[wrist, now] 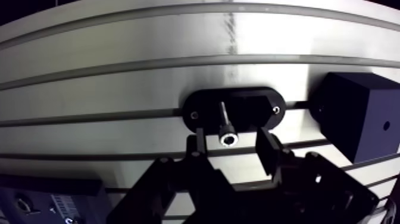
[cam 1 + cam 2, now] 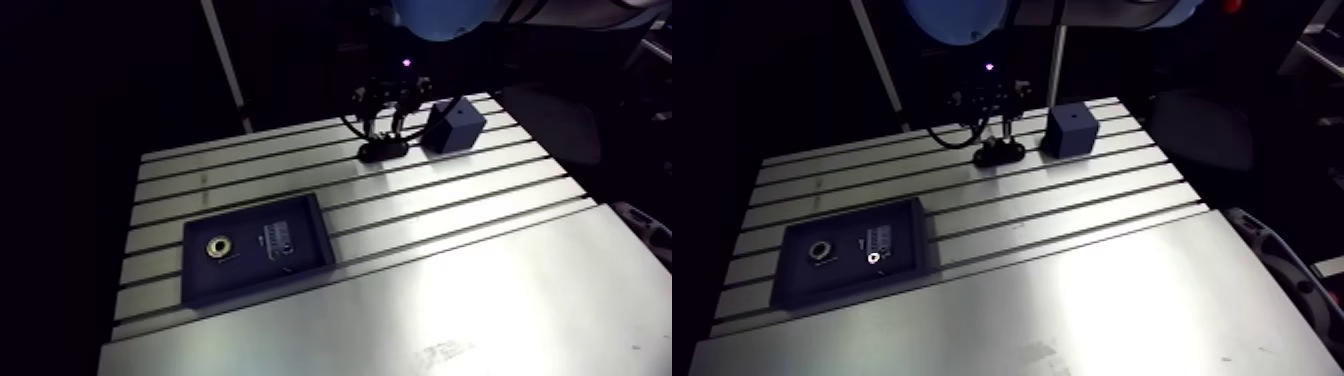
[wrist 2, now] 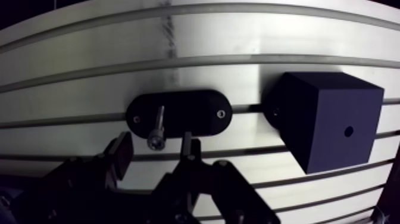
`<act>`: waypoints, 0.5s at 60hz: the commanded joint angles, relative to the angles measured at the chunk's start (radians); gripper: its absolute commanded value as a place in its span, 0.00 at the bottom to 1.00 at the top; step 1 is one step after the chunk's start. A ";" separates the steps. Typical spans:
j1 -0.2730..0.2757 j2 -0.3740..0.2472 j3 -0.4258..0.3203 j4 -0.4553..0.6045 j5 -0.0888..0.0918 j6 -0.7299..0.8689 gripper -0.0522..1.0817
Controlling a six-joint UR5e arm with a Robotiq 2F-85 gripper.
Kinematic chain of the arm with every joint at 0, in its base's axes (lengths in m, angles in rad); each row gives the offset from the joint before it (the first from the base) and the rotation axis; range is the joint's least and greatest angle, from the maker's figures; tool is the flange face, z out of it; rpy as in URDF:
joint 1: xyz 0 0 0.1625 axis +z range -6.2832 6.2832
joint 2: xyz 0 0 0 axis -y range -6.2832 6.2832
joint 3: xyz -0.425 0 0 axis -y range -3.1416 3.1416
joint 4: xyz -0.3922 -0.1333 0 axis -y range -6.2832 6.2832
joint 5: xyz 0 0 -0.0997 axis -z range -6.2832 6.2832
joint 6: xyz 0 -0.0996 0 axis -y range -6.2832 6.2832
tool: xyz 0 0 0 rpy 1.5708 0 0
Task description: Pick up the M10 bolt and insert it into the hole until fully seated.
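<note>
The bolt (image 1: 227, 132) stands upright in a black oval holder (image 1: 202, 110) on the slotted table, its socket head facing the wrist camera. My gripper (image 1: 232, 143) hangs just above it, open, one finger on each side of the bolt head with a gap on both sides. Beside the holder sits a black cube (image 3: 327, 119) with a small hole (image 3: 348, 131) in its upper face. In the arm view my gripper (image 2: 385, 125) is at the table's far edge, right next to the cube (image 2: 453, 125).
A dark shallow tray (image 2: 300, 215) lies on the table's near left part, holding a metal ring (image 2: 217, 246) and a few small parts. A smooth metal plate (image 2: 480, 310) covers the table's front. Long slots run across the table.
</note>
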 commanded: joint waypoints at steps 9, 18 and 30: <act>0.000 0.001 0.003 -0.001 0.000 0.000 0.47; 0.001 0.003 0.003 -0.001 0.000 0.000 0.49; 0.000 0.008 0.003 0.000 0.000 0.000 0.50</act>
